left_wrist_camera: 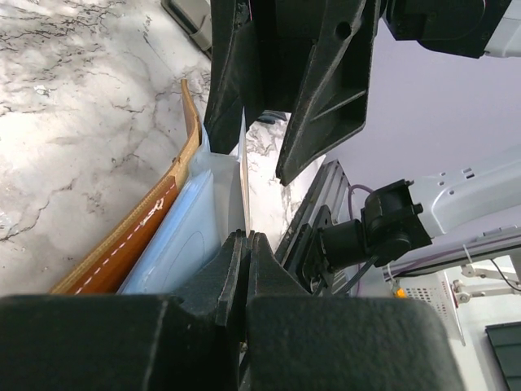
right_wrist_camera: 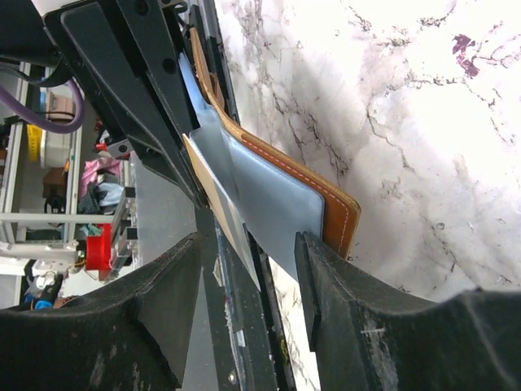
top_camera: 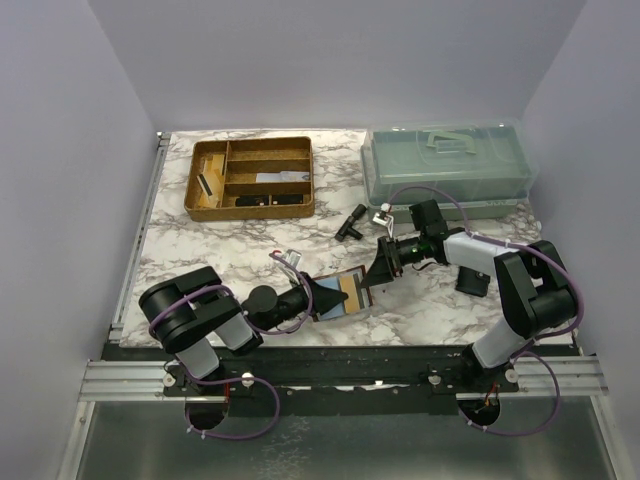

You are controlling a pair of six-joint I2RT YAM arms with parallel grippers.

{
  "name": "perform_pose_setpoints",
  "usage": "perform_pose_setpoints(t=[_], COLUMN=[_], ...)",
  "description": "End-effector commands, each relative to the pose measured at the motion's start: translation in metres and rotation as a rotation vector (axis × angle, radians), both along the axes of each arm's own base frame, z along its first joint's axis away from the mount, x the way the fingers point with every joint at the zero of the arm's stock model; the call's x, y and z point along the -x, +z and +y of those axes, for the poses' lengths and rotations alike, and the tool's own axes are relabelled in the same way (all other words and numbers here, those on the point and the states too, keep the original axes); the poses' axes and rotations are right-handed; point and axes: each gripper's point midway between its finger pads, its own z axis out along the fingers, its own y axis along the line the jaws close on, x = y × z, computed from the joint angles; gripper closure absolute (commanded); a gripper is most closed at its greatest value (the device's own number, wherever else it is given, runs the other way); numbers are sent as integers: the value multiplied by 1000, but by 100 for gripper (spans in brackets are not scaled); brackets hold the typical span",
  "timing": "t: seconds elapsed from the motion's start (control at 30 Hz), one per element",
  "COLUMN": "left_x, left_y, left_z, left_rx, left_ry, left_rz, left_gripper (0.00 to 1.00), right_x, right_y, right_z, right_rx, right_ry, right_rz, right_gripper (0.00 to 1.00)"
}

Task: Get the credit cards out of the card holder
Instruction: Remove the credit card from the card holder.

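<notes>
The left pincer is pressed fully shut, pinching the edge of a tan card in the one card holder, whose white-stitched reddish-brown leather lies just to its left on the marbled bench. One card can be counted poking from the holder, the tan one; the light blue beside the left fingers is the holder's inner lining. Directly ahead, tip to tip, the right pincer stands about half open, its jaws either side of the card's free end and gripping nothing. Beyond both pincers sit one gold-brown divided tray, one clear lidded box and one small black piece. Any lettering is too small to read.
</notes>
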Motion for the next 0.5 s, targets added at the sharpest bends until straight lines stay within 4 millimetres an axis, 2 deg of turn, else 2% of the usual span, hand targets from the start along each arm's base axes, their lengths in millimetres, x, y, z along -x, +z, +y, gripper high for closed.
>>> perform_pose_setpoints(t=[0.0,0.13,0.23,0.4,0.47], left_x=[4,3,2,4,3], left_y=[45,50,56,61,60], left_z=[-7,-14,-16,-10,-3], left_rx=[132,146,160,168,166], left_ry=[-37,-58,-64,-49,-27], left_rz=[-119,-128,-139,-150,-147], left_gripper=[100,100,100,100,100], right_x=[8,20,24,25,26], right_y=[9,26,31,38,42], right_z=[3,6,6,6,6], right_rx=[-57,-148,-174,-200,-214], right_ry=[43,104,123,140,150], right_rz=[33,63,67,59,50], right_gripper=[44,45,48,76,82])
